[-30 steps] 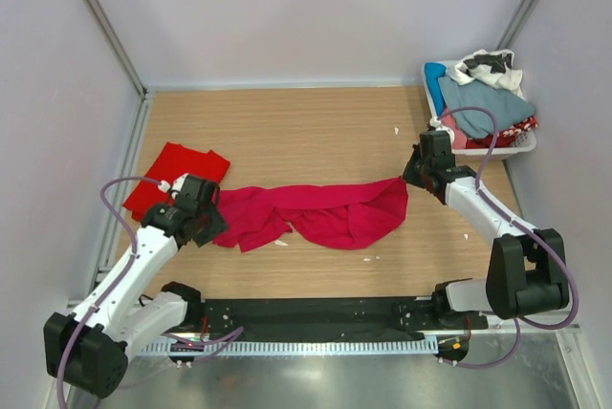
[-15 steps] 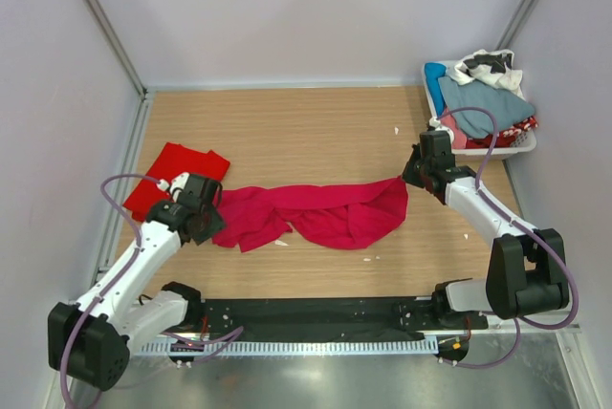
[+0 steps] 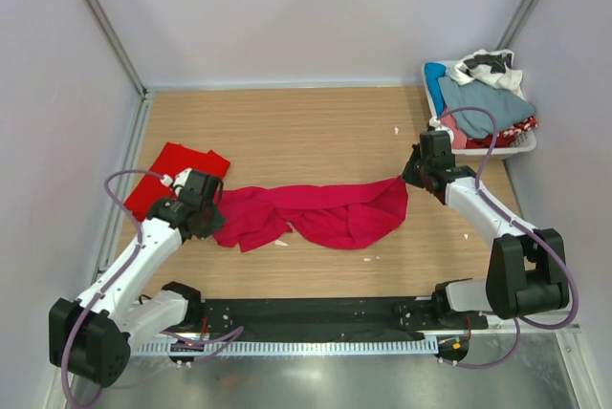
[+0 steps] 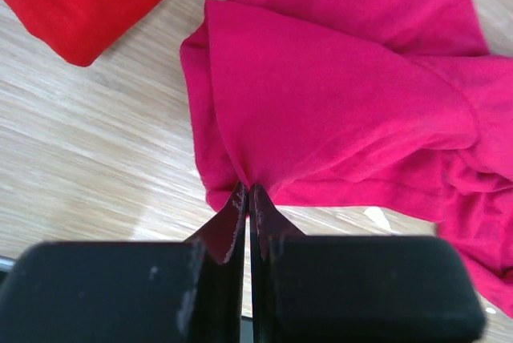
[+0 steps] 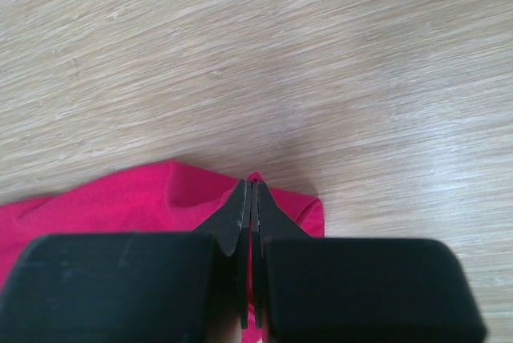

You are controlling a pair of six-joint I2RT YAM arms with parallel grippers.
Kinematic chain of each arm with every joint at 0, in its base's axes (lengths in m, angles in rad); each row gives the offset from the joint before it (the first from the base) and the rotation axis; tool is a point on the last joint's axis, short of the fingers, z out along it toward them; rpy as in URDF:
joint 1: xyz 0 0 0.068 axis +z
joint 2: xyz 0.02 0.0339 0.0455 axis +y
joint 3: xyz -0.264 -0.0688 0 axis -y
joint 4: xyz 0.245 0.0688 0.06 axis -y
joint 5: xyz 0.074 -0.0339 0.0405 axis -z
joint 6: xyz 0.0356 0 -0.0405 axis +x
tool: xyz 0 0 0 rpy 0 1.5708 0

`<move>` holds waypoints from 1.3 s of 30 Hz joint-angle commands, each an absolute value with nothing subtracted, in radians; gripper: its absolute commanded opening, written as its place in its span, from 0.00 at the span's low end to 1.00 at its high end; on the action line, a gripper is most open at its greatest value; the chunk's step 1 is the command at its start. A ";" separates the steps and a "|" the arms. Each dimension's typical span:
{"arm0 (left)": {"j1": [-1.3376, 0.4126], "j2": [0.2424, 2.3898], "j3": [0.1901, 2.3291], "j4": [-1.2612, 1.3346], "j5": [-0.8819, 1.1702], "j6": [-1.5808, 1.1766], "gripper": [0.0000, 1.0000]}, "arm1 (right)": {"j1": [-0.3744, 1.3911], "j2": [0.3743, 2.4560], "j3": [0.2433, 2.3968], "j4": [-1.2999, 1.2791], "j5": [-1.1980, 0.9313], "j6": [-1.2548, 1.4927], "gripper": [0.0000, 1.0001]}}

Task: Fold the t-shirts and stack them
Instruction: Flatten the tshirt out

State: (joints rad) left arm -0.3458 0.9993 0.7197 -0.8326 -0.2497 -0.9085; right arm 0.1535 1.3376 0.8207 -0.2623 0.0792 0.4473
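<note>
bench (image 3: 316,122) | crimson t-shirt (image 3: 320,210) bunched mid-bench, strung between both arms | scarlet t-shirt (image 3: 170,172) folded at left | left gripper (image 4: 247,192) pinching crimson edge, crept back-left | right gripper (image 5: 250,189) clamped on opposite corner, unmoved | likely tensioning to flatten

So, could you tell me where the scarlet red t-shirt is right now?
In the top view, the scarlet t-shirt lies folded on the left side of the table, just beyond the left gripper, which pinches the left end of the crimson t-shirt.

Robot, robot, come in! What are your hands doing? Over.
Left gripper shut on crumpled raspberry-crimson cloth t-shirt, right gripper shut on its other end. Folded scarlet t-shirt beside it. Nothing in the way.
</note>
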 commanded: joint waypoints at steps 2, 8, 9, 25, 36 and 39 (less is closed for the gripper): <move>-0.348 0.986 0.855 -0.827 -0.264 -0.887 0.00 | 0.155 1.345 0.890 -0.259 0.069 0.442 0.01; -0.289 1.240 1.281 -0.885 -0.206 -0.842 0.00 | 0.127 1.428 1.176 -0.374 0.040 0.451 0.01; -0.279 1.276 1.363 -0.911 -0.199 -0.825 0.00 | 0.126 1.436 1.224 -0.393 0.020 0.453 0.01; -0.267 0.890 2.033 -0.873 -0.238 -0.693 0.00 | 0.126 0.729 1.430 -0.376 -0.087 0.385 0.01; -0.267 0.957 2.302 -0.877 -0.213 -0.664 0.00 | 0.124 0.595 1.528 -0.416 -0.005 0.345 0.01; -0.267 1.049 2.310 -0.949 -0.186 -0.719 0.00 | 0.126 0.636 1.514 -0.422 0.052 0.360 0.01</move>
